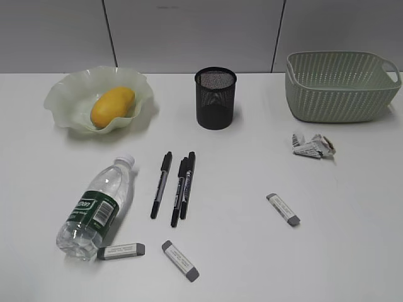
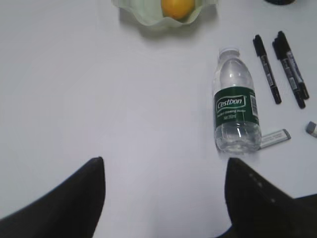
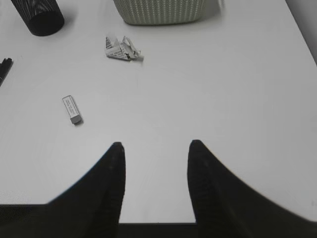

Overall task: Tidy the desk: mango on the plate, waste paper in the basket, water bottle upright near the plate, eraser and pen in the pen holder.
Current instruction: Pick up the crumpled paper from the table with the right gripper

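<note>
The yellow mango (image 1: 112, 106) lies on the wavy pale green plate (image 1: 63, 94) at the back left; both also show in the left wrist view, the mango (image 2: 177, 7) on the plate (image 2: 143, 14). The water bottle (image 1: 99, 204) lies on its side, cap toward the plate, and shows in the left wrist view (image 2: 236, 115). Three black pens (image 1: 173, 185) lie side by side. Three grey-tipped erasers (image 1: 121, 251) (image 1: 180, 260) (image 1: 283, 209) lie on the table. The crumpled waste paper (image 1: 313, 146) lies before the green basket (image 1: 340, 85). The black mesh pen holder (image 1: 215, 97) stands centre back. My left gripper (image 2: 166, 163) and right gripper (image 3: 156, 146) are open and empty, outside the exterior view.
The white table (image 1: 352, 251) ends at a grey panelled wall behind. In the right wrist view I see one eraser (image 3: 72, 109), the waste paper (image 3: 122, 49), the basket (image 3: 163, 12) and the pen holder (image 3: 39, 15).
</note>
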